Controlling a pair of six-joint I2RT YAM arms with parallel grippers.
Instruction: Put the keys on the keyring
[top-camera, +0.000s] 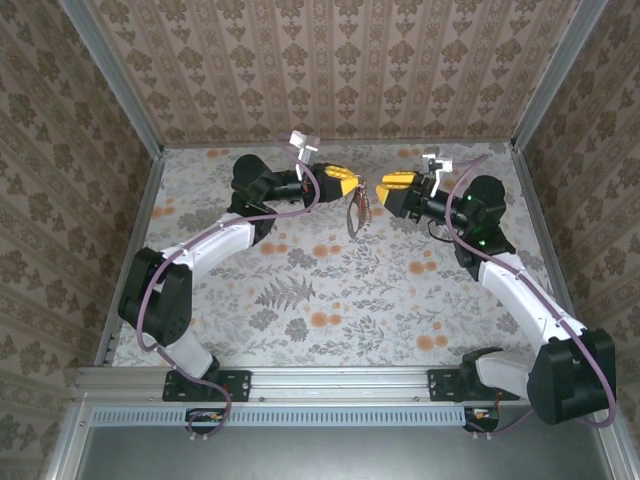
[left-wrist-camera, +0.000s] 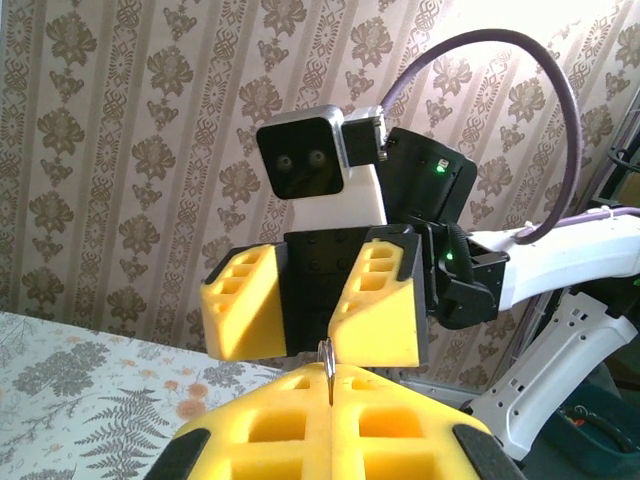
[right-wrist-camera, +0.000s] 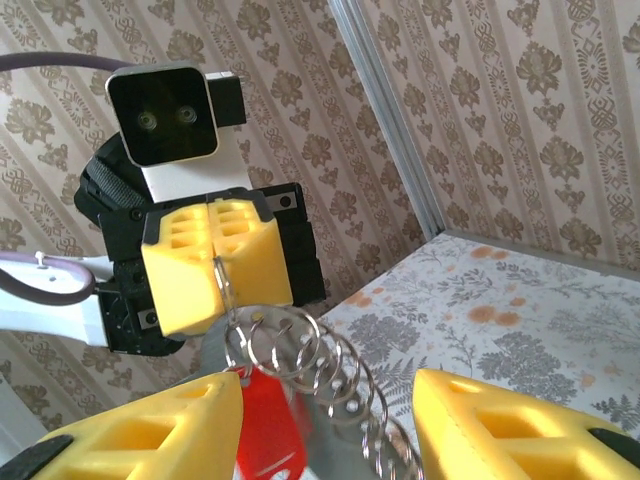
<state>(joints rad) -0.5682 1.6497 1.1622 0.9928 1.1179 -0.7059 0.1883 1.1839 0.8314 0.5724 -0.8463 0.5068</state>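
My left gripper (top-camera: 352, 183) is shut on the keyring (left-wrist-camera: 326, 362), a thin silvery ring pinched edge-on between its yellow pads. In the right wrist view that ring (right-wrist-camera: 222, 283) hangs from the left gripper (right-wrist-camera: 215, 262), with a silvery spiral coil trailing down from it. A grey strap loop and a separate red piece show too, dangling beside that coil. My right gripper (right-wrist-camera: 330, 420) is open, its fingers on either side of the bunch, the red piece close beside its left finger (right-wrist-camera: 190, 425). From above, the bunch (top-camera: 357, 213) hangs between both grippers.
Both grippers face each other above the far middle of the flower-patterned table (top-camera: 330, 290). Patterned walls with metal corner posts (top-camera: 130, 100) close in the back and sides. Purple cables (top-camera: 290, 205) run along the arms.
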